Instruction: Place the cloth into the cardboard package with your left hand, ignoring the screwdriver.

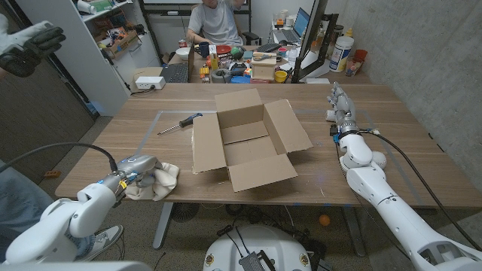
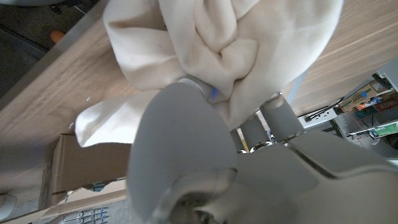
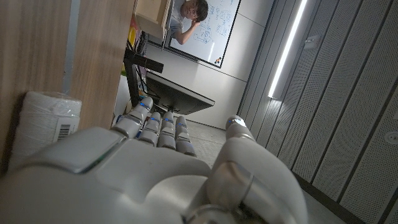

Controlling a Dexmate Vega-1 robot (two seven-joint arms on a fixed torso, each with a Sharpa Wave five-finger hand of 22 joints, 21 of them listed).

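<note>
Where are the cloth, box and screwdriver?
cloth [image 1: 160, 181], head view, bunched middle beside left hand.
box [image 1: 245, 153], head view, inner floor.
screwdriver [image 1: 188, 118], head view, dark handle.

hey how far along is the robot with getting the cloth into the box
Early stage. Done: the left hand grips the cloth, bunched in its fingers in the left wrist view. In hand: the cloth is near the table's near left edge, short of the box. Left: carry it over the flaps and release it into the open box. The screwdriver lies untouched.
</note>
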